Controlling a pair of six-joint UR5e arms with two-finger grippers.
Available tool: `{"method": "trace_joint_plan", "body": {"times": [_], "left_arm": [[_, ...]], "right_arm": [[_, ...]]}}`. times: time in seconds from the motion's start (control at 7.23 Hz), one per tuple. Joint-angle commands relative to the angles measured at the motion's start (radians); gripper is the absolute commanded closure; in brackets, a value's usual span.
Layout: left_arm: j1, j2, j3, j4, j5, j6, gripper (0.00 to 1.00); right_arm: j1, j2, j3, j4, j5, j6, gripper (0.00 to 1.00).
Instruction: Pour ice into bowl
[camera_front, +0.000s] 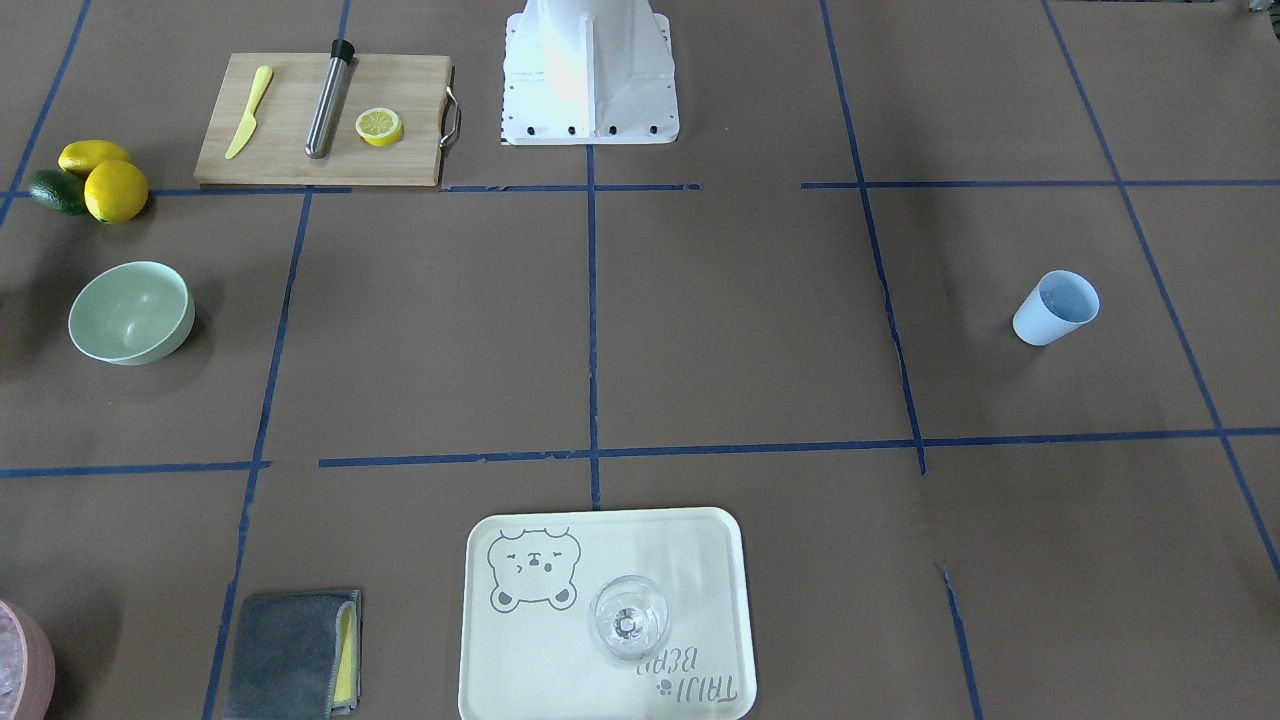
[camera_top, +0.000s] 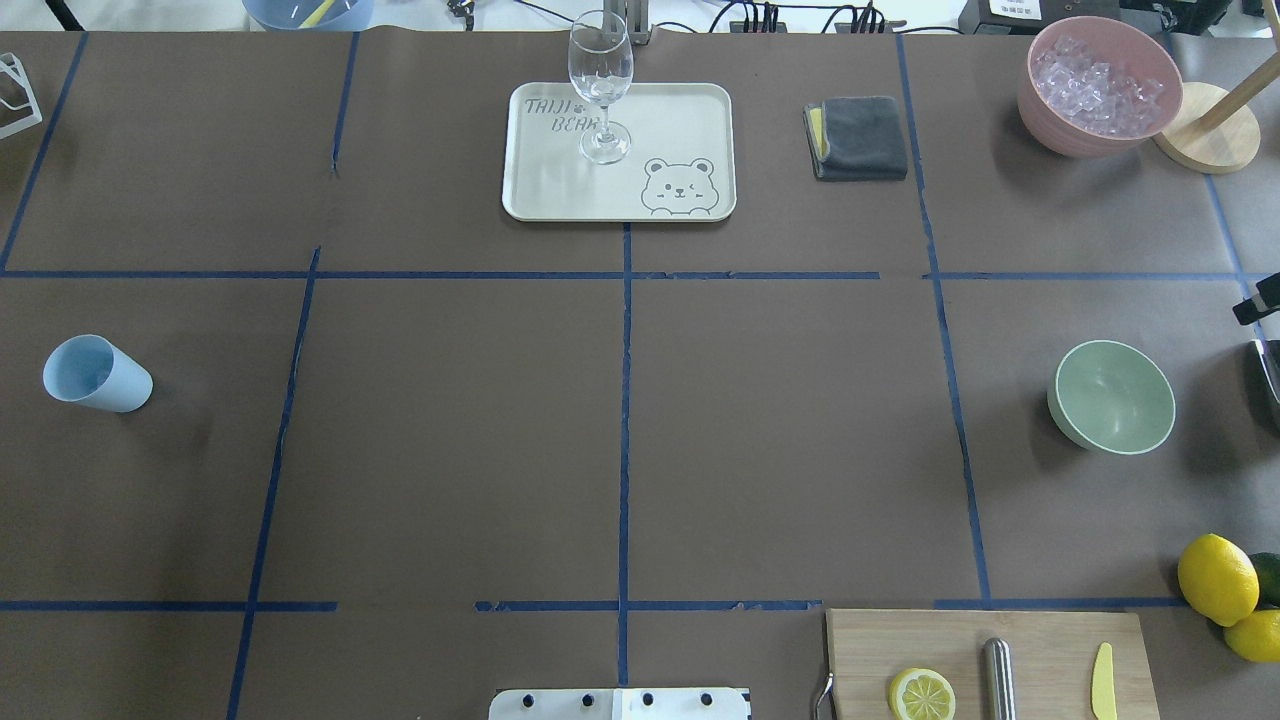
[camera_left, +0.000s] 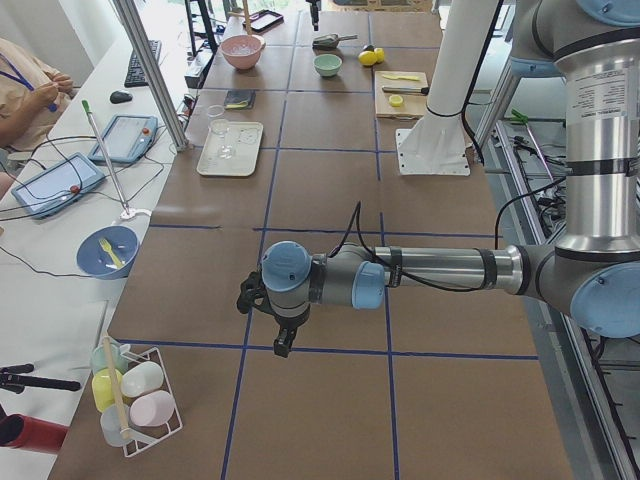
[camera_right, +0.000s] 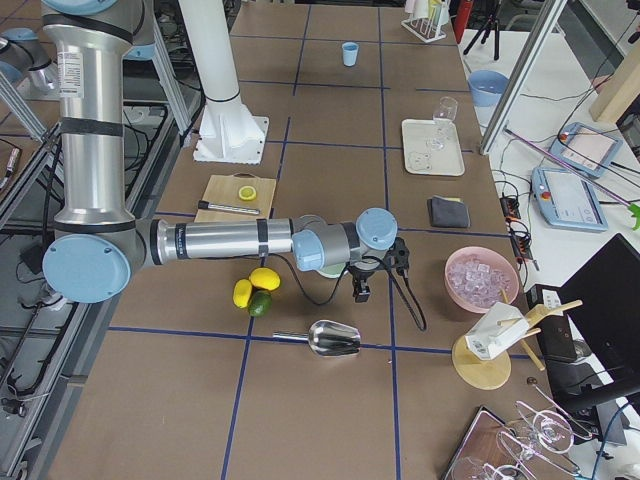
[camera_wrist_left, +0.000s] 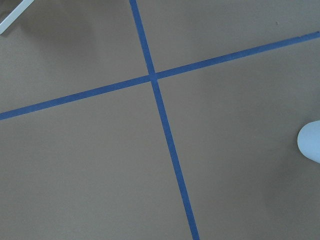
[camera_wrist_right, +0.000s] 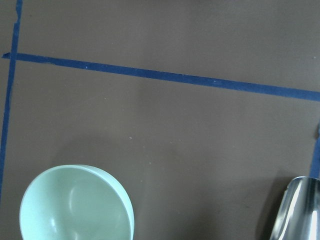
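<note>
Step in hand: none begun; the ice (camera_top: 1100, 78) lies in the pink container (camera_top: 1050, 125), well apart from the empty bowl (camera_top: 1112, 397); you cannot tell whether the right gripper (camera_right: 360, 290) or the left gripper (camera_left: 282, 342) is clenched; next, the right gripper likely must take the metal scoop (camera_right: 335, 340).

Bright, even indoor light. Soft, diffuse shadows beside bowl (camera_top: 1110, 395) and cup (camera_top: 97, 373) on matte brown tabletop (camera_top: 450, 450). White robot base (camera_front: 590, 70) blown out, front view. Scoop (camera_wrist_right: 300, 210) blurred at right wrist frame corner.
</note>
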Motion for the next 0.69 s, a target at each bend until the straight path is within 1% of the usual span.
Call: {"method": "trace_joint_plan", "body": {"times": [0.0,0.14,0.42,0.55], "left_arm": [[0.0,-0.001,-0.005,-0.002,-0.002,0.0,0.0],[0.0,-0.001,-0.008,-0.002,-0.005,0.0,0.0],[0.0,-0.001,-0.011,-0.005,-0.009,0.002,0.0],[0.0,-0.001,-0.011,-0.005,-0.009,0.002,0.0]], "right_arm": [[-0.154,-0.056,0.002,0.354,-0.083,0.488,0.0],[-0.223,-0.066,0.002,0.401,-0.162,0.569,0.0],[-0.254,-0.094,0.0,0.412,-0.19,0.569,0.01],[-0.265,-0.097,0.0,0.412,-0.198,0.571,0.07]]}}
